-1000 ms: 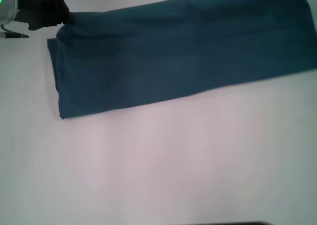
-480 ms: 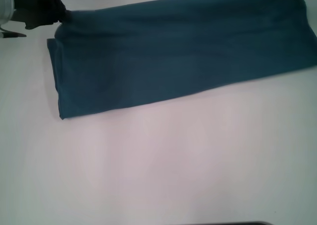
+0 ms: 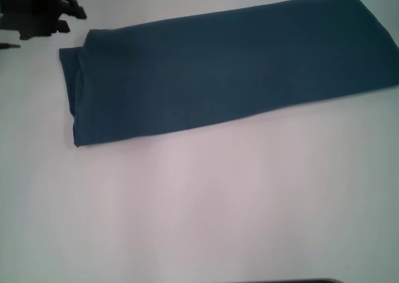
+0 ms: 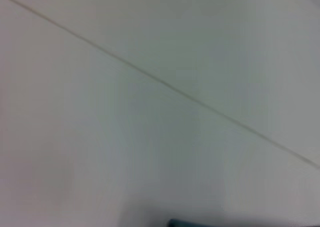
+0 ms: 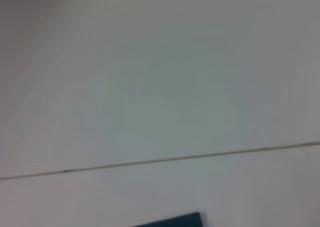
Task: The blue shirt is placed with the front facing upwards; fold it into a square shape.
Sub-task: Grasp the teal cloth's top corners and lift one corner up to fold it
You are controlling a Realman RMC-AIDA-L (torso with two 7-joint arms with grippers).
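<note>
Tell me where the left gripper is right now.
In the head view the left gripper sits at the far left, fingers open, just clear of the blue shirt and its far-left corner.

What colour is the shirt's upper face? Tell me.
Plain dark teal-blue, no print showing on the shirt. It shows best in the head view.
</note>
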